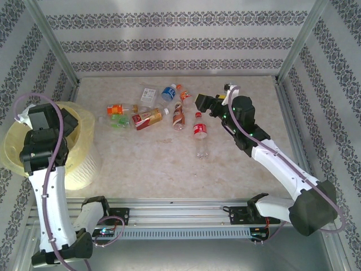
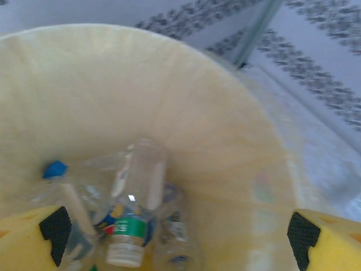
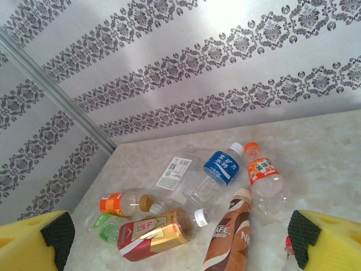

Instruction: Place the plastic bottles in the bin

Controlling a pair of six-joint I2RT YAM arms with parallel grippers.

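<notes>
Yellow bin sits at the left of the table. My left gripper hangs over it, jaws wide, with nothing in them. Some plastic bottles lie at the bottom. More lie in a heap at the far middle of the table. My right gripper hovers just beside them, wide open and holding nothing. I think the brown bottle is a good next grab, as it is close. I should come down across its fat middle, not its cap, and stay off the red and gold bottle next to it. The left arm should lift straight up so the thin bag does not catch.
</notes>
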